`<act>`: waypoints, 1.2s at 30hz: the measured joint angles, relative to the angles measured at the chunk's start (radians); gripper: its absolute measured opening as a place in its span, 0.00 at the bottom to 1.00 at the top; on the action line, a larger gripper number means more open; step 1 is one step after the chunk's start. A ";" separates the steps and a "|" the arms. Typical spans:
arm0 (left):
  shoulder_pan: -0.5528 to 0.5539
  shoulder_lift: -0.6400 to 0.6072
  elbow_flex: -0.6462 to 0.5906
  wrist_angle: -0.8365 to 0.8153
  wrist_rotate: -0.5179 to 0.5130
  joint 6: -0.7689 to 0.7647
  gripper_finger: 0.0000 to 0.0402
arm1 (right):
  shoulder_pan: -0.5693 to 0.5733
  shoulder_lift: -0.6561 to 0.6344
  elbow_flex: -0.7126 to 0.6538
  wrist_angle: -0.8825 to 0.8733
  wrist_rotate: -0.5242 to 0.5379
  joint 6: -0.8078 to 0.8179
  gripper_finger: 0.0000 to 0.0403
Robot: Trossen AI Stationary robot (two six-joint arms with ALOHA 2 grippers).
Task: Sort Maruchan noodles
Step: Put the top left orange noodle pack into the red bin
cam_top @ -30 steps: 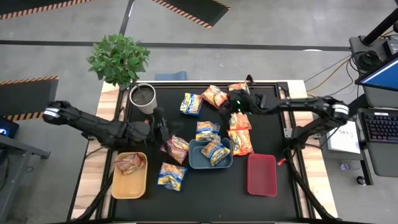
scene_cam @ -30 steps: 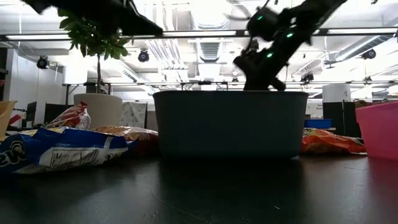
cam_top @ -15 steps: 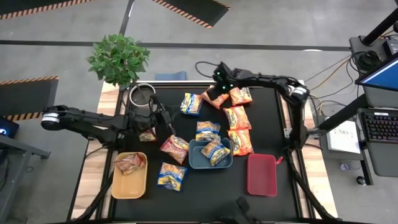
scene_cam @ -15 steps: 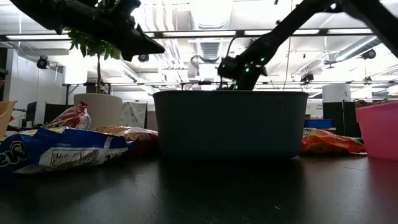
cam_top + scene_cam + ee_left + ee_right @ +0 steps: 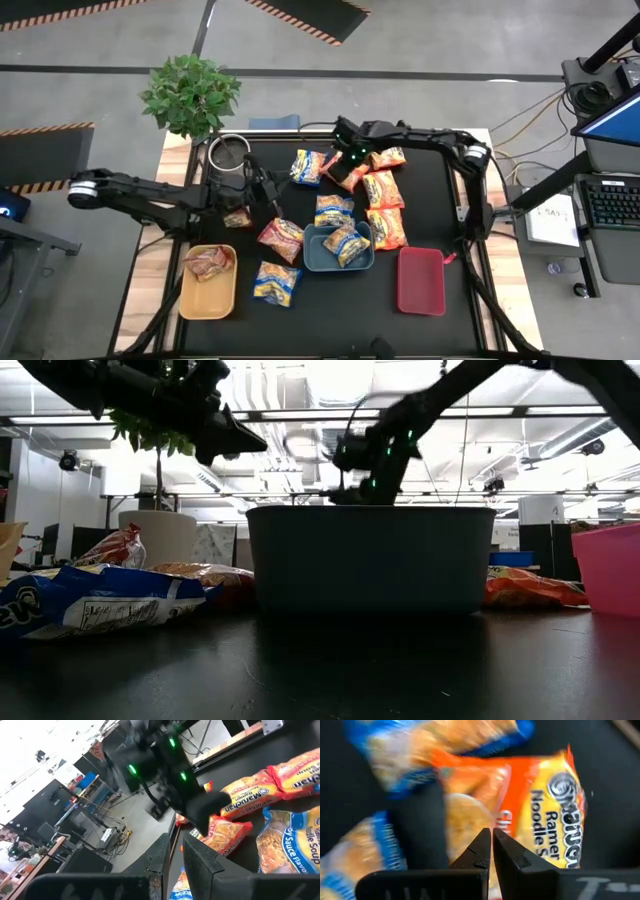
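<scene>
Maruchan packets lie flat across the black table. The orange ones include one (image 5: 354, 174) under my right gripper and others (image 5: 383, 189) on the right. The blue-and-yellow ones (image 5: 307, 167) are in the middle. A red one (image 5: 282, 237) lies just past my left gripper. My right gripper (image 5: 347, 158) is shut, its fingertips (image 5: 491, 837) over the orange packet (image 5: 540, 810); I cannot tell whether they touch it. My left gripper (image 5: 275, 206) hangs above the table, slightly open, with nothing between its fingers.
A yellow tray (image 5: 190, 300) holds a red packet. A blue tray (image 5: 312, 262) holds a blue-and-yellow packet, and a red tray (image 5: 421, 281) stands at the near right. A potted plant (image 5: 190, 95) stands at the far left corner.
My right gripper has swung from over the orange packets on the right toward the far edge and the left. It has then come down over the orange packet beside the blue one. My left gripper has drawn back a little toward the far edge and has since kept still.
</scene>
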 joint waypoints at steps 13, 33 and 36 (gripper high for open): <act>0.018 0.126 0.036 0.033 0.097 -0.009 0.08 | 0.007 -0.148 -0.100 0.068 0.074 -0.051 0.02; 0.058 0.333 0.181 0.030 0.095 -0.012 0.08 | 0.007 -0.078 -0.358 0.529 0.026 0.078 0.02; 0.088 0.344 0.184 0.027 0.100 -0.034 0.08 | 0.018 -0.073 -0.358 0.544 -0.096 0.067 0.02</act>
